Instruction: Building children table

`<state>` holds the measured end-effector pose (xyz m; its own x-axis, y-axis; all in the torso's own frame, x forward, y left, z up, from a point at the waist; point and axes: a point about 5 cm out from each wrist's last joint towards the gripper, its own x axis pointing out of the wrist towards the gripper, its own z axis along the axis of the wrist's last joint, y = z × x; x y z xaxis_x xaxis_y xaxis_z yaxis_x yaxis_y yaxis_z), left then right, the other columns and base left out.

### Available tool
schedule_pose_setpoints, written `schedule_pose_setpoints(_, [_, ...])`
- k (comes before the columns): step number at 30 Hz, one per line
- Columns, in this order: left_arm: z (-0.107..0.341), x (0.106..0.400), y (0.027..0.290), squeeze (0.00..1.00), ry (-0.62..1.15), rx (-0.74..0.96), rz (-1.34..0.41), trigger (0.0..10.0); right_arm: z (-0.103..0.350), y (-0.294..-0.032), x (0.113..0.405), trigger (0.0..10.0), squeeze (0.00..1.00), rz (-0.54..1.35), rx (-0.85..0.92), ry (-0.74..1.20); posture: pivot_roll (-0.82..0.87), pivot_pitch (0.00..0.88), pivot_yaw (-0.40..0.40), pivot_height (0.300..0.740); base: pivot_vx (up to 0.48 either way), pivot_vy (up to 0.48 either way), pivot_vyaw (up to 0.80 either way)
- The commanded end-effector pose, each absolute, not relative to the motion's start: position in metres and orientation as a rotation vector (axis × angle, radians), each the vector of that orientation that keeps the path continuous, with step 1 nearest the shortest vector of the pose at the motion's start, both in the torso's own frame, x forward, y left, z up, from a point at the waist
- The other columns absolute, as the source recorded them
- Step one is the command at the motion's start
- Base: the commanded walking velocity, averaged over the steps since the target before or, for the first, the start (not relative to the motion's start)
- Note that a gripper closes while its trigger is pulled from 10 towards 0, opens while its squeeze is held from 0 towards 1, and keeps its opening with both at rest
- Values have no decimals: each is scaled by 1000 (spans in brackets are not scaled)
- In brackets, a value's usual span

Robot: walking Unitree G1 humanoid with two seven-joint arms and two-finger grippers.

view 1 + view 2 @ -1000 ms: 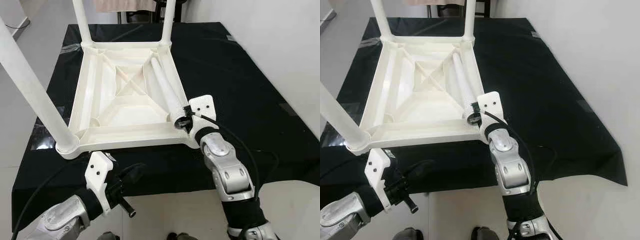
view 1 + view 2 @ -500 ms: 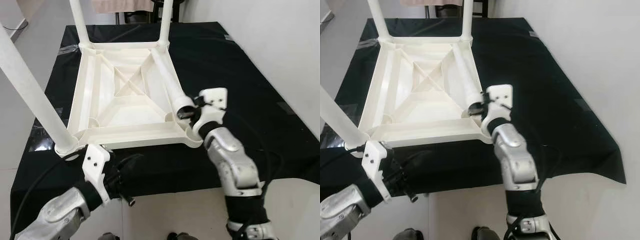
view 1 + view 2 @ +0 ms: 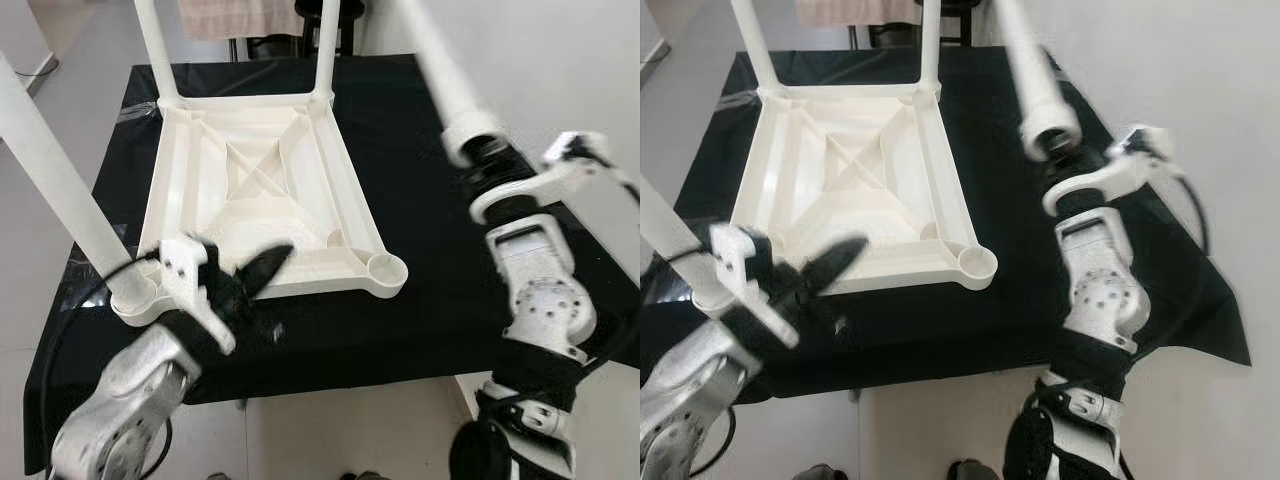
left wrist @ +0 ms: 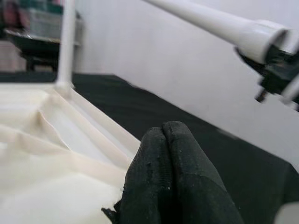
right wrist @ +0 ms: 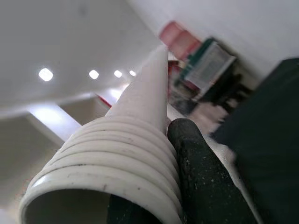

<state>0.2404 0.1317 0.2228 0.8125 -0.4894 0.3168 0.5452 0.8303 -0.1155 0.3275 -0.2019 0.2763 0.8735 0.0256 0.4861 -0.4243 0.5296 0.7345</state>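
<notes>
From the left eye view we see the white children's table (image 3: 262, 190) lying upside down on the black-draped tabletop (image 3: 420, 120), its ribbed underside facing up; three legs already stand in their corners, one at the near left (image 3: 55, 180) and two at the far edge (image 3: 155, 50); the near right corner socket (image 3: 388, 268) is a bare round cup. Our right claw (image 3: 478, 160) is raised over the right part of the cloth, well apart from that socket, clenched on the fourth leg (image 3: 440, 70), which slants up and away toward the wall; our left claw (image 3: 262, 270) lies blurred across the near rim of the frame, between us and the near left corner.

In the right eye view the same leg (image 3: 1030, 75) hangs above the dark cloth beside the white wall (image 3: 1200, 90); a cloth-hung rack and a dark stool stand beyond the far edge of the tabletop, and pale floor (image 3: 930, 420) shows below its near edge.

The left wrist view shows our left claw's black fingers (image 4: 173, 186) pressed together with nothing between them, poised over the white frame's rim (image 4: 93, 121); past them the lifted leg (image 4: 224, 28) crosses before the wall.

The right wrist view looks along the leg's threaded end (image 5: 112, 168), one black finger (image 5: 205, 182) tight against its ridges; ceiling lights (image 5: 46, 73) and blurred furniture lie behind.
</notes>
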Motion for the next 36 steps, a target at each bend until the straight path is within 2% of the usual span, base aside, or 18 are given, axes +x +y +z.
schedule_pose_setpoints(1, [219, 255, 144, 0, -233, -226, -396, 10000, 291, -200, 319, 10000, 0, 424, 1078, -550, 1, 85, -36, 740, 0, 0, 0])
schedule_pose_setpoints(2, [219, 255, 144, 0, -233, -226, -396, 10000, 291, -200, 319, 10000, 0, 424, 1078, -550, 1, 85, -36, 740, 0, 0, 0])
schedule_pose_setpoints(4, [223, 262, 146, 0, -213, -302, -375, 10000, 299, -191, 306, 10000, 0, 623, 1115, -606, 3, 83, -32, 740, 0, 0, 0])
schedule_pose_setpoints(6, [223, 262, 146, 0, -213, -302, -375, 10000, 299, -191, 306, 10000, 0, 623, 1115, -606, 3, 83, -32, 740, 0, 0, 0])
schedule_pose_setpoints(8, [235, 260, 141, 0, -270, -353, -453, 10000, 301, -183, 295, 10000, 0, 765, 1126, -630, 3, 82, -29, 740, 0, 0, 0])
schedule_pose_setpoints(15, [258, 257, 133, 0, -405, -429, -587, 10000, 289, -173, 283, 10000, 0, 902, 1148, -598, 10, 75, -26, 740, 0, 0, 0])
schedule_pose_setpoints(16, [264, 255, 130, 957, -423, -465, -647, 10000, 288, -173, 282, 10000, 0, 913, 1158, -594, 10, 74, -25, 740, 0, 0, 0])
schedule_pose_setpoints(17, [267, 253, 128, 957, -436, -490, -689, 10000, 287, -173, 281, 10000, 0, 920, 1164, -592, 10, 74, -25, 740, 0, 0, 0])
schedule_pose_setpoints(18, [274, 251, 126, 1000, -459, -524, -739, 10000, 286, -173, 280, 10000, 0, 931, 1165, -588, 9, 71, -24, 740, 0, 0, 0])
schedule_pose_setpoints(23, [296, 249, 125, 1000, -522, -623, -850, 10000, 279, -170, 276, 10000, 0, 983, 1155, -559, 8, 69, -23, 740, 0, 0, 0])
schedule_pose_setpoints(36, [325, 248, 139, 1000, -601, -794, -955, 10000, 272, -169, 260, 10000, 0, 1129, 1123, -550, 9, 67, -25, 740, 0, 0, 0])
